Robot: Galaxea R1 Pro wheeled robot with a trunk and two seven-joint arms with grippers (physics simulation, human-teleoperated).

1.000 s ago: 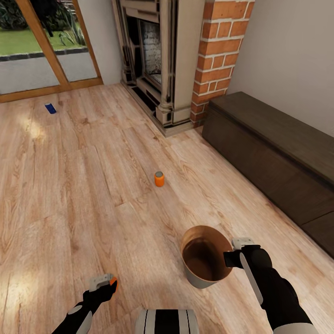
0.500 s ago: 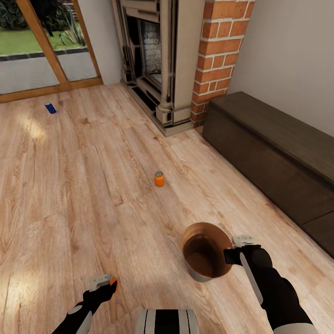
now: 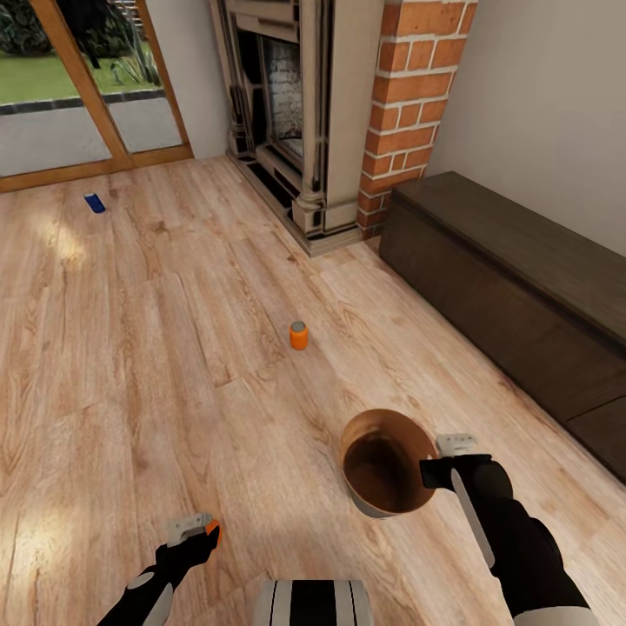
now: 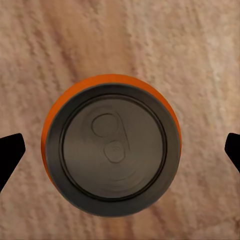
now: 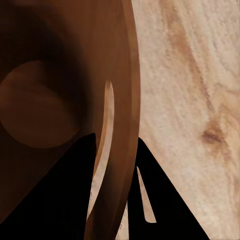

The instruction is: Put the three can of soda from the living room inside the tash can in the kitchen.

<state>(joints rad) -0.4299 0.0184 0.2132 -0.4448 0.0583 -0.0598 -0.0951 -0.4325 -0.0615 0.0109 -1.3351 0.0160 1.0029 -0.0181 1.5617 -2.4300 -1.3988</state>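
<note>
A: What changed over the last second?

B: In the head view the trash can [image 3: 385, 463] has tipped, its dark brown mouth turned more towards the camera, and the right gripper [image 3: 445, 461] on its rim has shifted slightly. The rest kept its place.

A: Where do the cans lie relative to the trash can?

B: One orange can [image 3: 298, 336] stands upright on the wood floor [image 3: 130, 365] beyond it, towards the brick fireplace [image 3: 348, 113]. The blue can [image 3: 94, 203] lies far off near the glass door [image 3: 78, 87]. A second orange can [image 3: 214, 528] sits at the left gripper [image 3: 198, 529], on the trash can's other side from the dark bench [image 3: 513, 287].

A: The left wrist view?

B: The can top [image 4: 114, 150] lies between two dark fingertips [image 4: 10, 155]; the jaws stand wide, clear of both sides, holding nothing.

A: And the right wrist?

B: The fingers [image 5: 55, 195] straddle the bin's wall [image 5: 127, 100], one inside, one outside, clamped on the rim.
</note>
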